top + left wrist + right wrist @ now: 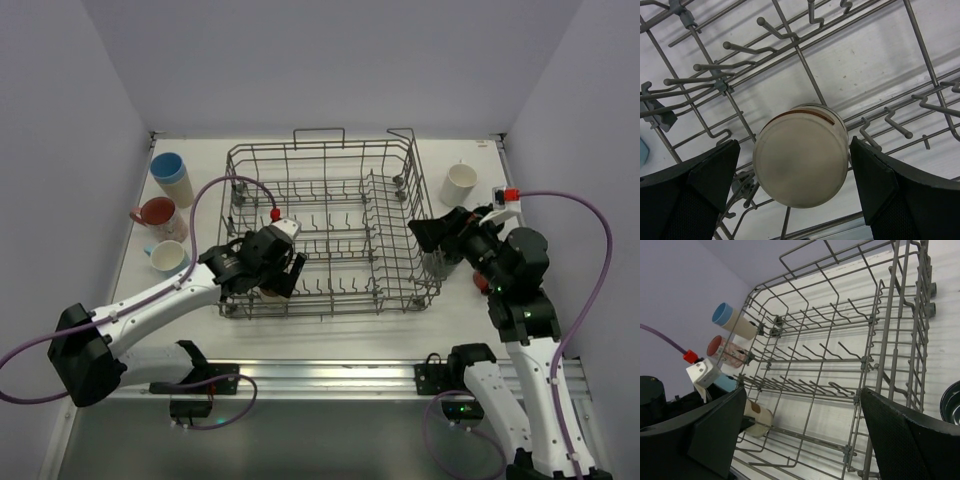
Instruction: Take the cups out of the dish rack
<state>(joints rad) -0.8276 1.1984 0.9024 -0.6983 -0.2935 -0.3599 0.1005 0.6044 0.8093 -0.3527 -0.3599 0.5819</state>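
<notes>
The grey wire dish rack (330,165) stands mid-table. A beige cup (800,162) with a brown band lies in its near-left corner, bottom towards the left wrist camera; it also shows in the right wrist view (756,421). My left gripper (276,278) is open inside the rack, its fingers on either side of the cup and apart from it (794,146). My right gripper (428,238) is open and empty at the rack's right side (804,390). Outside the rack on the left are a blue-rimmed cream cup (172,178), a red-and-pink mug (155,214) and a light blue cup (167,258).
A white cup (460,185) stands right of the rack. A dark teal cup (952,403) sits just outside the rack's right wall, beside my right gripper. Upright tines and wire walls surround the beige cup. Walls close the table on three sides.
</notes>
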